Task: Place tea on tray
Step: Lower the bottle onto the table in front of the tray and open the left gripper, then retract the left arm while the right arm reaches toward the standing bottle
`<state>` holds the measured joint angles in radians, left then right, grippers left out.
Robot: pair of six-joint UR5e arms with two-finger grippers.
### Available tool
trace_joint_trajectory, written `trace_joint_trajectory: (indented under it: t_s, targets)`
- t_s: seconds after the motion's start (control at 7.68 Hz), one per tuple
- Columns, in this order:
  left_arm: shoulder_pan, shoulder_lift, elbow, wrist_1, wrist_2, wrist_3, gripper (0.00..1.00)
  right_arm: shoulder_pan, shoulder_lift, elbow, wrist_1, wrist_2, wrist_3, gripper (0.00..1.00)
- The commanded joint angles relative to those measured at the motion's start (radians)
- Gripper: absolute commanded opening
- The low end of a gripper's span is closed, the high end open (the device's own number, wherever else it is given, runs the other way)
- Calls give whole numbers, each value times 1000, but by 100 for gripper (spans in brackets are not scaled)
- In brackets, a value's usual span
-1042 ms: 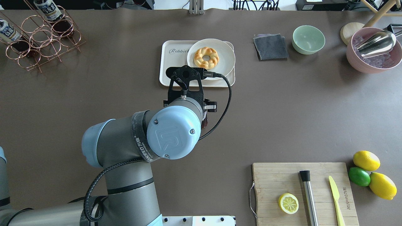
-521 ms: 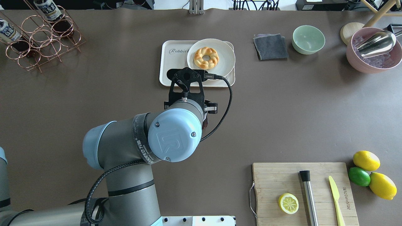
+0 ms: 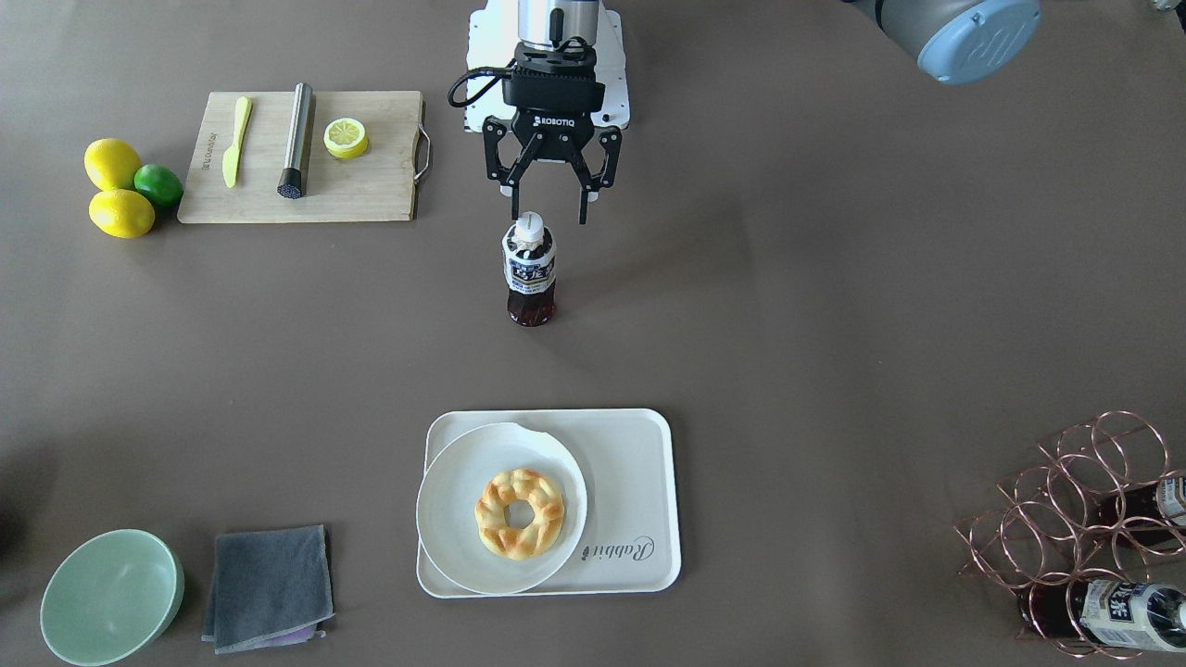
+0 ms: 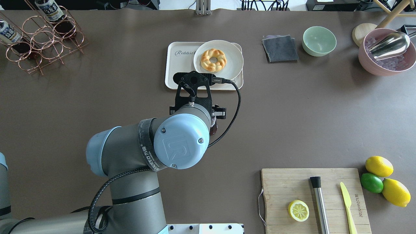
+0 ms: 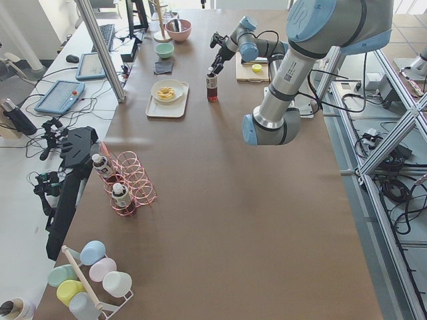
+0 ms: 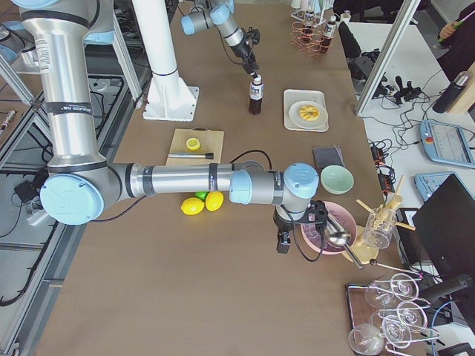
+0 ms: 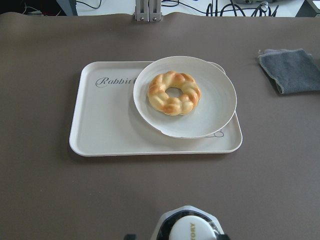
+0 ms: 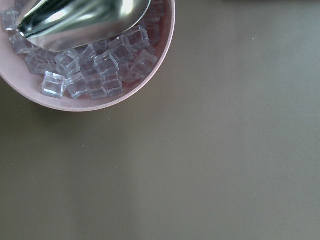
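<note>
Slightly back toward the robot's edge is where the left arm has shifted over the last second, its wrist a touch farther from the tray (image 3: 639, 463). The left gripper (image 3: 548, 220) hangs at the tea (image 3: 531, 278) with its fingers spread wide. In the wrist view the tea's top sits low between them, and I cannot tell whether either finger touches it. The tea stands upright on the bare worktop near its middle, well apart from the tray. The tray lies toward the far edge and carries a plate (image 3: 454, 491) with a doughnut (image 3: 520, 513). The right gripper (image 6: 283, 243) hangs beside the pink bowl (image 4: 364, 60) near the far right corner; I cannot tell how its fingers stand.
</note>
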<state>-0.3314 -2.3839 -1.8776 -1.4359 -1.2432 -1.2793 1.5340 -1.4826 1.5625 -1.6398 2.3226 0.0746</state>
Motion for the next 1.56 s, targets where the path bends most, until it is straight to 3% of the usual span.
trace_joint_trajectory:
  t_s: [0.0,0.26,0.65,0.91,1.04,1.3,1.43]
  targets:
    - [0,0,-6,-1,-2,5,96,0,5,2,0,24,-1,100]
    - [-24,0,-17,-1,-15,24,96,3,21,27,2,70,4,100]
    - [-258,69,-49,-1,-294,212,97,2,62,102,-9,127,124,100]
    - [-482,185,-78,2,-495,363,97,-72,79,235,-78,153,210,100]
    - [-568,271,-81,-1,-543,433,97,-118,102,314,-130,191,281,100]
    - [-720,368,-63,0,-619,548,97,-233,190,395,-137,170,428,100]
    - [-797,429,-63,-4,-680,599,97,-291,271,395,-137,90,482,100]
